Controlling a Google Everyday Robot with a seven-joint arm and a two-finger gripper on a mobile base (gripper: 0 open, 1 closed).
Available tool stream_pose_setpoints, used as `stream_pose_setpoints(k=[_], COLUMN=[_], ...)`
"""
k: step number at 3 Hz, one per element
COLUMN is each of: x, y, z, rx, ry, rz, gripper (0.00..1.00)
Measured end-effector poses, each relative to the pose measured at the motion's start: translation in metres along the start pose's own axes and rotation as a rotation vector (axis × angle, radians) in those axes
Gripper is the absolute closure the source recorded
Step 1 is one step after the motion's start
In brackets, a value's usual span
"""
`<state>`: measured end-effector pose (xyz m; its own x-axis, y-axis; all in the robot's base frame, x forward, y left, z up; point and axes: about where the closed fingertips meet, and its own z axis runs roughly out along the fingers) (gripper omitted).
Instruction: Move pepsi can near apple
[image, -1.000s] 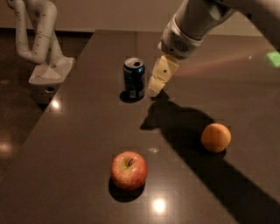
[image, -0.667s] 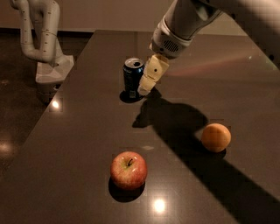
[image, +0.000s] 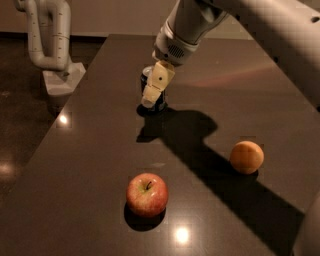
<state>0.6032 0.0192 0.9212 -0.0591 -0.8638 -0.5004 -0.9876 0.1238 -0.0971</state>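
A robotics lab, by the look of it — a second white robot arm (image: 47, 35) stands on its base beside a long dark polished table (image: 90, 165), on a glossy floor (image: 15, 125) — and the gripper (image: 151, 100) hangs low over the table's far middle

**Dim room, light from above, 3 glare spots**

The scene is dim and warm-toned, and the dark table (image: 90, 165) is glossy. Light falls from above. The arm's broad black shadow (image: 200, 145) runs from the pepsi can (image: 146, 75) toward the lower right, past the orange fruit (image: 246, 156). The gripper (image: 151, 102), right in front of the can, is brightly lit and pale. The apple (image: 147, 194) sits on a small dark shadow. 3 white reflections glare: 2 on the table, 1 on the floor (image: 10, 170).
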Motion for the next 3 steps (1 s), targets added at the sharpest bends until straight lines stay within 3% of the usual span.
stream_pose_setpoints(k=[1, 2, 3], x=[-0.001, 0.003, 0.006], y=[-0.005, -0.009, -0.002], z=[0.009, 0.011, 0.000], rx=[-0.025, -0.033, -0.035], ry=[-0.001, 0.004, -0.008], rz=[-0.004, -0.008, -0.032], gripper=[0.17, 0.41, 0.70])
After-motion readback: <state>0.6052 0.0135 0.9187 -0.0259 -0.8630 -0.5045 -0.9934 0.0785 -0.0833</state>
